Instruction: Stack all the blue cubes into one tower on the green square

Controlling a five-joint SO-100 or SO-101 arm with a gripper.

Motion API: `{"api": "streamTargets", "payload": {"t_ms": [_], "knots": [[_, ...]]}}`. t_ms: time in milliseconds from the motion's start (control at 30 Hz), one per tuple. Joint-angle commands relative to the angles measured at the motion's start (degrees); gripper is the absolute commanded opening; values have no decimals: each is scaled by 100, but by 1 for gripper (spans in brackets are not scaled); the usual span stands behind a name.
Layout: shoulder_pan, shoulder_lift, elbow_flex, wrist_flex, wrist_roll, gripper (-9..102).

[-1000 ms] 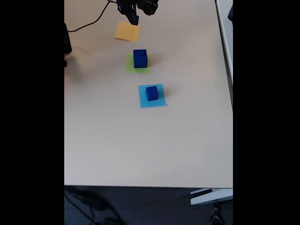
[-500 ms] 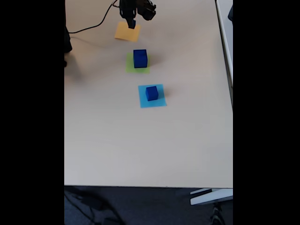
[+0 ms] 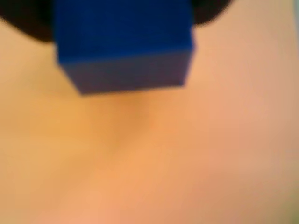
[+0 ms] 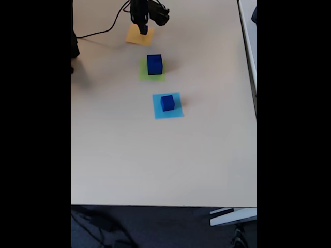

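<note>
Blue cube (image 3: 124,44) — over orange square (image 4: 138,36).

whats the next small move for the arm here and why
Probably set the cube down on the orange square and let go. The wrist view shows a small blue cube at the gripper, apparently held, over the orange-yellow square. The large blue cube already sits on the green square, so that is likely where the tower grows; another cube waits on the light-blue square.
</note>
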Motion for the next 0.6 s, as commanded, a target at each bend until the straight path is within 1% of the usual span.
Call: {"api": "streamTargets", "payload": {"t_ms": [0,400,567], "knots": [[-26,185,62,-53,193,0],[-9,176,123,-70,272,0],[-9,158,132,-97,264,6]]}}
